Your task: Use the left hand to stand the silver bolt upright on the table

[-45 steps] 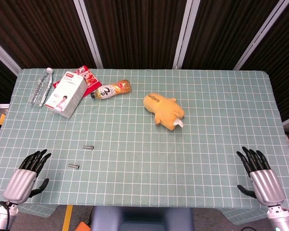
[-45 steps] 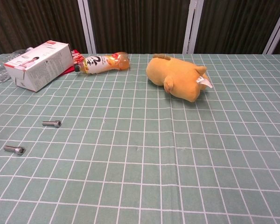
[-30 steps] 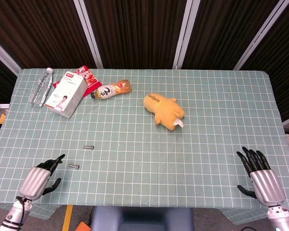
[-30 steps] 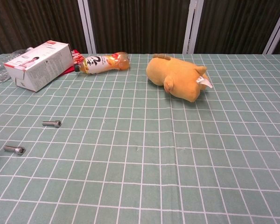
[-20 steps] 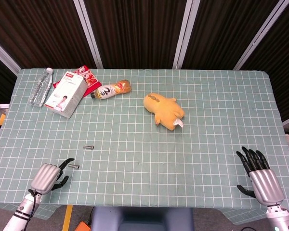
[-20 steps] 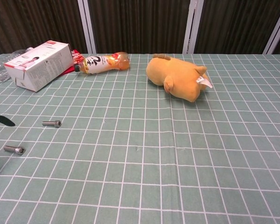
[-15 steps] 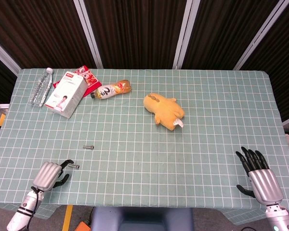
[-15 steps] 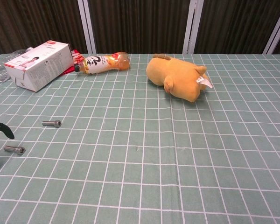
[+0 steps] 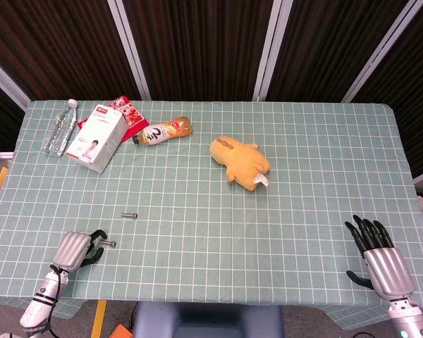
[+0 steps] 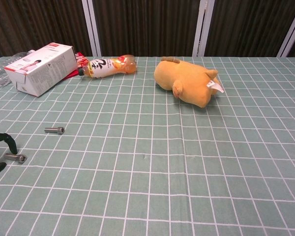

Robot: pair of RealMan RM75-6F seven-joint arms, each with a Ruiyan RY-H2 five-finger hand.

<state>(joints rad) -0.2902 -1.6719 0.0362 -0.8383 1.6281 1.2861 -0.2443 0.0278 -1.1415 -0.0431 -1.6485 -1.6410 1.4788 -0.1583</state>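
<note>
Two silver bolts lie flat on the green checked table. The nearer bolt (image 9: 108, 243) (image 10: 15, 157) lies just right of my left hand (image 9: 76, 249), whose dark fingers (image 10: 5, 138) arch over the bolt's left end. The thumb sits below it, and nothing is gripped. The farther bolt (image 9: 130, 215) (image 10: 54, 130) lies apart, further back and to the right. My right hand (image 9: 379, 258) hovers open near the table's front right corner, fingers spread and empty; the chest view does not show it.
At the back left are a clear water bottle (image 9: 59, 127), a white carton (image 9: 95, 138) (image 10: 41, 68), a red packet (image 9: 129, 111) and a lying juice bottle (image 9: 162, 131) (image 10: 108, 66). A yellow plush toy (image 9: 240, 163) (image 10: 186, 87) lies near the middle back.
My left hand has moved right along the front edge to the nearer bolt and curled its fingers around the bolt's left end. The bolts and right hand have not moved.
</note>
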